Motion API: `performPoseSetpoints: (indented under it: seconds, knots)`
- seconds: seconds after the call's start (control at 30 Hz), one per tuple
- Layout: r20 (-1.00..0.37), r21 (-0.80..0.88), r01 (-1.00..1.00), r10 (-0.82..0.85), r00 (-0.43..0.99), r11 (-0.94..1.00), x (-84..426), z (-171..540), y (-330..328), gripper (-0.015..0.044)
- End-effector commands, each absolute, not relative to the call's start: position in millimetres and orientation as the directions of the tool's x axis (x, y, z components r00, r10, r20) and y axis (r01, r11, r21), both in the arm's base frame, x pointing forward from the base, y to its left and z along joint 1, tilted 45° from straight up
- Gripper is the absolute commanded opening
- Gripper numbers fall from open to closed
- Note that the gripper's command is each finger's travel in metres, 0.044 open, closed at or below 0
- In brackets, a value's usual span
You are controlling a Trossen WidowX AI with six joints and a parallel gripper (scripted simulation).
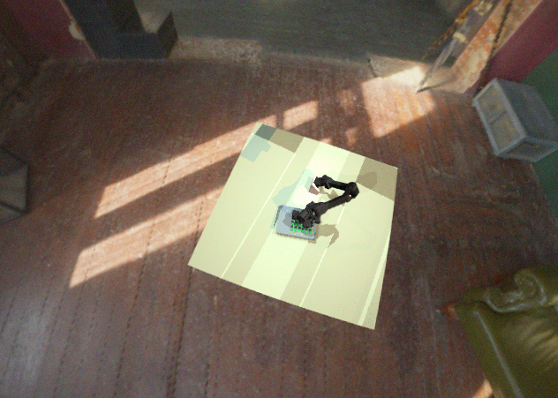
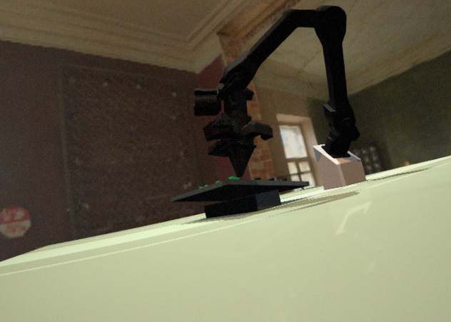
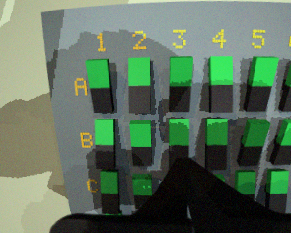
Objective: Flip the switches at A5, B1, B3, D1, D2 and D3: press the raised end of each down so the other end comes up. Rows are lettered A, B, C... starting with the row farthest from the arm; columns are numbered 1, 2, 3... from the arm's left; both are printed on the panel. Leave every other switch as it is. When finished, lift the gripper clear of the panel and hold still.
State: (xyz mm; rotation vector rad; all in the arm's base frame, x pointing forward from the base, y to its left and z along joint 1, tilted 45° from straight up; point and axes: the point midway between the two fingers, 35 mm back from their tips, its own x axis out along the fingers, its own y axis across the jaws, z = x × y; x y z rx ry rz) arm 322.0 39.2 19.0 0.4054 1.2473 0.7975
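The grey switch panel (image 1: 283,221) (image 2: 207,194) (image 3: 123,17) stands on a dark base. Its rocker switches have a green far half and a black near half. In the wrist view, switch A5 (image 3: 262,73) and switch B1 (image 3: 105,134) show whole; switch B3 (image 3: 179,133) is partly covered at its near end by the fingertips. My gripper (image 2: 239,175) (image 3: 182,165) is shut and empty, pointing down, its tip low over the near end of B3. I cannot tell whether it touches. Row D is almost wholly hidden behind the fingers. The exact tilt of each switch is hard to tell.
The panel lies on a pale table (image 1: 252,250) (image 2: 255,267). The arm's base sits on a pinkish block (image 2: 340,170) beside the panel. Neighbouring switches A3 (image 3: 181,71), B2 (image 3: 141,134) and B4 (image 3: 217,133) stand close around the tip.
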Motion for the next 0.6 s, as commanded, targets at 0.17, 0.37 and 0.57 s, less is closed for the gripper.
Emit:
performPoseSetpoints:
  seconds: [0.17, 0.37, 0.57]
  knots:
    - [-0.676, 0.68, -0.301, 0.731, 0.094, 0.668, 319.2, 10.5, 47.1, 0.0]
    - [-0.676, 0.68, -0.301, 0.731, 0.094, 0.668, 319.2, 10.5, 47.1, 0.0]
    - [-0.676, 0.68, -0.301, 0.731, 0.094, 0.668, 319.2, 10.5, 47.1, 0.0]
